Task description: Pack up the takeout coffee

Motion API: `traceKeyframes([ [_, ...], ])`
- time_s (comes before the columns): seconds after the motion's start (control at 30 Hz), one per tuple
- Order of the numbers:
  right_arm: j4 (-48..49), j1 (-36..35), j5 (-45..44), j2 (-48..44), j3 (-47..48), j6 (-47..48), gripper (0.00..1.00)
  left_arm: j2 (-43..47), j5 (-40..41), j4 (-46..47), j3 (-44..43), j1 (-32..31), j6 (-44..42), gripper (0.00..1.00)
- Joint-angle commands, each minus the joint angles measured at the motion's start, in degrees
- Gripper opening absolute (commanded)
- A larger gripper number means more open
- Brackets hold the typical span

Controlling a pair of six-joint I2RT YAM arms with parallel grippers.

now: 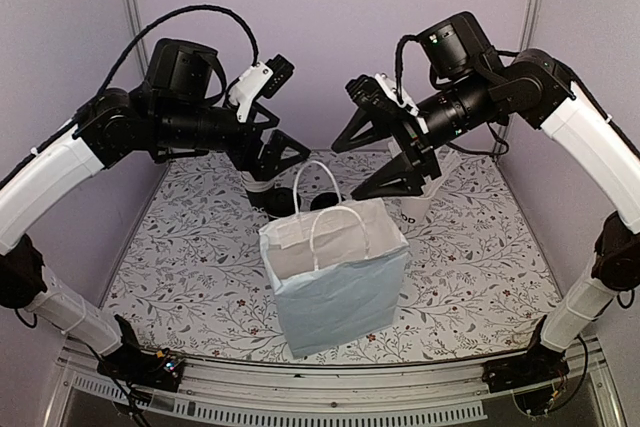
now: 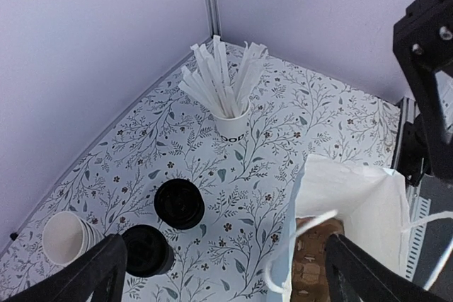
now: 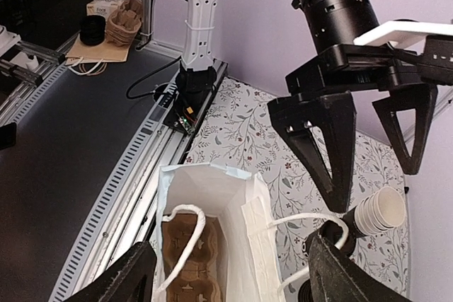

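Both the left gripper (image 1: 292, 134) and right gripper (image 1: 343, 173) hung spread, empty, over the bag (image 1: 340, 282), a carrier (image 3: 185, 259) inside; behind it sat straws (image 2: 223, 76) and stacked cups (image 2: 64, 237).

Coffee cup (image 2: 179, 204): blk, lid on, upright on mat, outside bag.

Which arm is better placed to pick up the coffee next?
Probably left: its open fingers hang above the lidded black cups, while the right fingers hang over the bag.
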State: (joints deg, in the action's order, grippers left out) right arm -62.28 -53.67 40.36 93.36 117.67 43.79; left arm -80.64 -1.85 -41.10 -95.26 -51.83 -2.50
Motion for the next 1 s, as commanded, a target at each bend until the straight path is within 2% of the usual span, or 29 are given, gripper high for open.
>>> traceKeyframes([
  [0.0, -0.3, -0.3, -3.7, -4.4, -1.6, 0.9, 0.77, 4.2, 0.2, -0.6, 3.1, 0.6, 0.7, 1.0],
  [0.1, 1.9, 2.4, -3.8, -6.7, -5.9, -0.1, 0.78, 6.1, -3.7, -2.1, 5.7, 0.5, 1.5, 0.98],
  [0.33, 11.9, 18.0, 2.2, -15.5, -25.4, -3.6, 0.78, 7.8, -9.2, -6.1, 13.3, 0.5, 2.4, 0.9],
  [0.5, 19.4, 26.4, 4.6, -21.2, -38.5, -6.5, 0.77, 5.3, -9.5, -6.2, 12.8, 0.6, 2.3, 0.82],
  [0.67, 24.8, 32.9, 6.5, -25.3, -47.2, -8.9, 0.77, 1.6, -9.1, -6.9, 10.8, 0.6, 0.8, 0.74],
  [0.77, 27.3, 34.4, 6.5, -27.0, -51.4, -9.8, 0.77, -0.4, -11.7, -6.9, 10.5, 0.6, 0.2, 0.61],
  [0.87, 29.1, 34.8, 6.8, -27.5, -54.0, -10.5, 0.77, -2.3, -13.5, -6.1, 9.9, 0.6, 0.0, 0.42],
  [0.97, 29.8, 35.2, 7.0, -27.5, -54.7, -10.7, 0.77, -3.6, -14.8, -5.3, 9.2, 0.6, 0.3, 0.31],
])
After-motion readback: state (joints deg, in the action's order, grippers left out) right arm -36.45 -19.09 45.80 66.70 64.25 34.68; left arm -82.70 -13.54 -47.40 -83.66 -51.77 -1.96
